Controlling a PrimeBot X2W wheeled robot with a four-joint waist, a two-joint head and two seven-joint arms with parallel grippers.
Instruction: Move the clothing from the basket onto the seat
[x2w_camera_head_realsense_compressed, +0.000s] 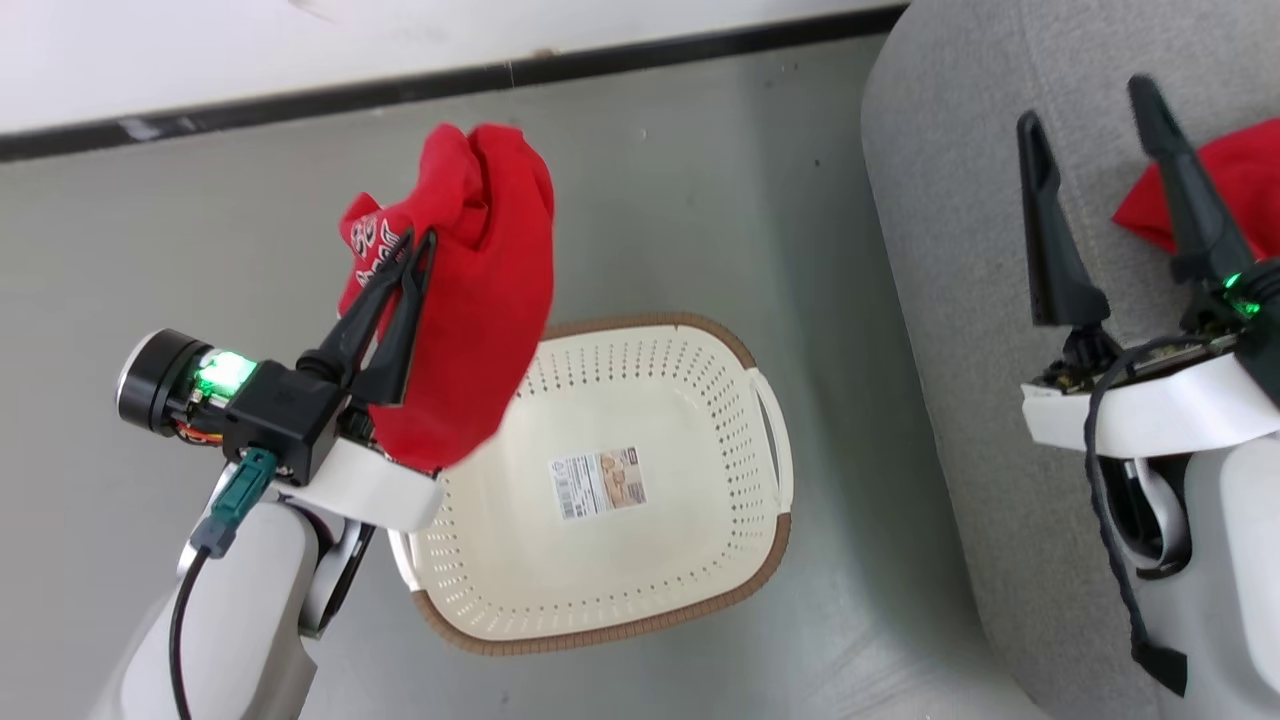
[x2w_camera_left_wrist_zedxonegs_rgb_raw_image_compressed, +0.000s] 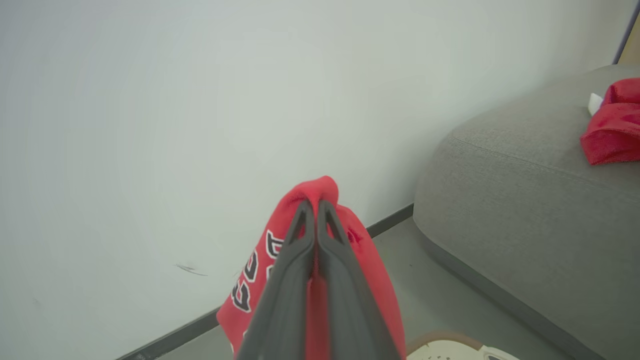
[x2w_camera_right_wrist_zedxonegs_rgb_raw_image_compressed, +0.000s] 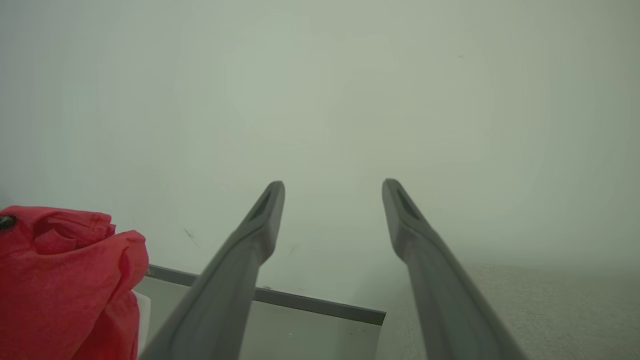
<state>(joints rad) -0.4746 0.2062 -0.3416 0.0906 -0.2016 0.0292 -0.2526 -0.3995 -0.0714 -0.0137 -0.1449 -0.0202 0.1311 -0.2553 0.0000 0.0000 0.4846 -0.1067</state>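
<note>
The left gripper (x2w_camera_head_realsense_compressed: 418, 236) is clamped on a red shirt (x2w_camera_head_realsense_compressed: 480, 300), holding it above the left edge of the white basket (x2w_camera_head_realsense_compressed: 770, 540). The right gripper (x2w_camera_head_realsense_compressed: 1085, 102), fingers spread apart, hovers over the grey seat (x2w_camera_head_realsense_compressed: 960, 250) beside another red garment (x2w_camera_head_realsense_compressed: 1240, 180) lying there.

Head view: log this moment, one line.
left gripper: shut on red lettered garment above cream perforated basket | right gripper: open over grey fabric seat | second red garment: on seat
</note>
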